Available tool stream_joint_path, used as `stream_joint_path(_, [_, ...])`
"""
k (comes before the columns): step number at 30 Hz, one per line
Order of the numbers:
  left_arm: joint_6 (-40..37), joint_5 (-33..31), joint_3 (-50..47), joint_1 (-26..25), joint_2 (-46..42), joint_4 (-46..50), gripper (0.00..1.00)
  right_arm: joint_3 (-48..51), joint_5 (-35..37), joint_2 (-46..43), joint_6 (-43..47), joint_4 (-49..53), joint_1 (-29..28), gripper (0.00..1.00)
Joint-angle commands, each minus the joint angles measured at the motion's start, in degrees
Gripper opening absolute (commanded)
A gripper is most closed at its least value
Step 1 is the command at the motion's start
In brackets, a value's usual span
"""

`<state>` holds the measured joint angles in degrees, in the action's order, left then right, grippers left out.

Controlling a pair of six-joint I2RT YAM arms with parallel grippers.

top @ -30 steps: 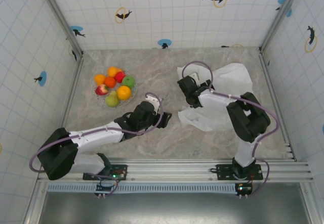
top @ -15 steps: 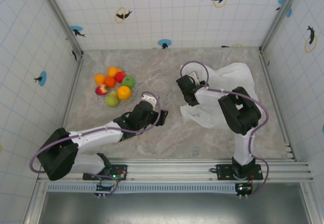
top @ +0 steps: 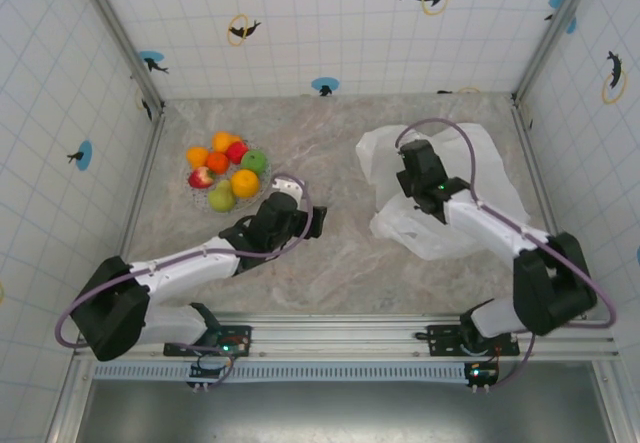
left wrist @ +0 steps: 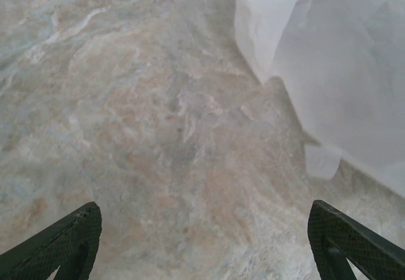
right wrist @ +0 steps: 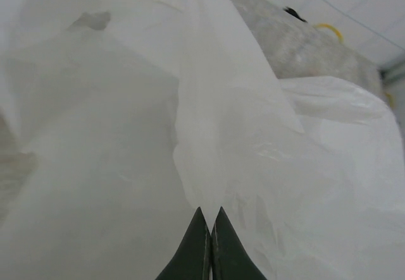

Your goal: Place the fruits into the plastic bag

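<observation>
**Bag pinched by right jaws, fruits not yet loaded**

The plastic bag lies crumpled on the marbled surface. Everything below is placed relative to the bag.

- **Right jaws:** over the bag's middle and pressed together. In the wrist view a raised fold of film runs up from between the tips, so they look to be pinching the bag wall. My judgement is that this grip is there to lift one layer and get the mouth open, since a flat bag takes no fruit. I can't tell where the mouth or handles are.
- **Left jaws:** just off the bag's left edge, low over bare surface. They are spread wide with nothing between them. The bag's near corner sits ahead of them in the wrist view. They are probably set to catch the opposite edge, or else free to go for fruit.
- **Fruits:** the fruits are well apart from the bag, off to its left. They are heaped together on the grey plate: oranges, reds, a green apple and a pear. None are in or touching the bag, so loading hasn't started.
- **Risk:** thin film could slip or tear at the pinch.
</observation>
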<state>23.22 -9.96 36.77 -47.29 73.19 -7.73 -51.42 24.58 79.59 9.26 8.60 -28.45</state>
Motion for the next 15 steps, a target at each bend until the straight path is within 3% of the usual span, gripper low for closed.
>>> stream_joint_path(1, [-3.02, 2.41, 4.97, 0.18, 2.6, 0.18, 0.87, 3.12, -16.6, -2.81, 2.26, -1.67, 0.76, 0.0])
stream_joint_path(6, [-2.17, 7.28, 7.39, 0.16, 6.17, -1.75, 0.92, 4.97, -22.15, -5.1, 1.0, -3.67, 2.43, 0.0])
stream_joint_path(10, [-2.76, 1.18, 9.3, 0.18, 9.36, -0.8, 0.97, 6.08, -25.22, -5.91, 0.62, -4.32, 2.57, 0.0])
stream_joint_path(15, [-3.85, -2.62, 11.87, 0.74, 14.3, -1.92, 0.98, 6.33, -26.98, -7.2, 0.55, -4.05, 2.8, 0.0])
